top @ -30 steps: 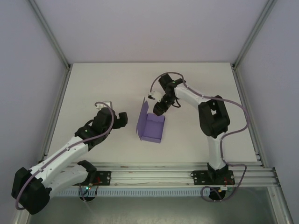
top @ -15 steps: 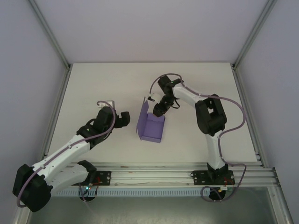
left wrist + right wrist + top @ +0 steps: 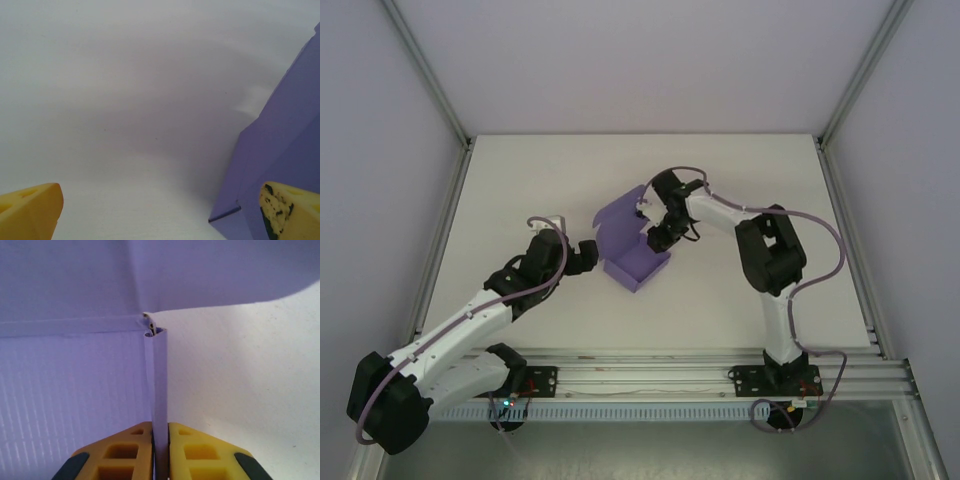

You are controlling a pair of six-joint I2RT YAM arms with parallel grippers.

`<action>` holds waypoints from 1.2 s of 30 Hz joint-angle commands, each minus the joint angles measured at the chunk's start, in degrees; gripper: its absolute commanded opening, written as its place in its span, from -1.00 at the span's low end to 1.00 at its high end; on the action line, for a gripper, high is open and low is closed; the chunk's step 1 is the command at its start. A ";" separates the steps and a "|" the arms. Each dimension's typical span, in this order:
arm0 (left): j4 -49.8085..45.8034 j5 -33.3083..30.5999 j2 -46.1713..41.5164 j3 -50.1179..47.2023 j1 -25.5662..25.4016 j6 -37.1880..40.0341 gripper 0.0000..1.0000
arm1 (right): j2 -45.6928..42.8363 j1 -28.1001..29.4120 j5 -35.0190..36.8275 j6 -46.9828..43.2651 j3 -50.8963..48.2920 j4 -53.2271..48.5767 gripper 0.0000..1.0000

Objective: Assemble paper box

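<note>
Swung left vs 1 s ago, paper box point(image 3: 635, 262) is pinched at one wall by right gripper point(image 3: 655, 239) jaws; left gripper point(image 3: 589, 255) jaws are held wide.

Flat white matte tabletop point(image 3: 550, 180), bare surface, faint soft shadows; same surface in the left wrist view point(image 3: 125, 100) and the right wrist view point(image 3: 250, 390). Pale grey back wall panel point(image 3: 640, 60) behind it. 2 silver aluminium corner posts, left point(image 3: 425, 70) and right point(image 3: 865, 70), angled outward toward the top corners. Silver slotted aluminium rail point(image 3: 650, 365) runs along the near table edge. White comb-toothed plastic strip point(image 3: 640, 408) sits just below the rail, then a dark grey floor strip point(image 3: 650, 450).
</note>
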 commanded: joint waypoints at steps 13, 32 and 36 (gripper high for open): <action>-1.08 -2.43 -2.98 -0.52 0.33 1.53 1.00 | 4.40 5.35 27.96 11.01 -2.93 -0.90 -0.64; -1.96 -2.95 -4.03 1.60 0.39 2.26 1.00 | 10.01 9.36 48.11 23.23 4.06 -10.56 -1.00; -2.61 -3.06 -4.10 2.30 0.36 2.45 1.00 | 12.00 11.13 51.56 26.50 4.90 -13.51 -1.00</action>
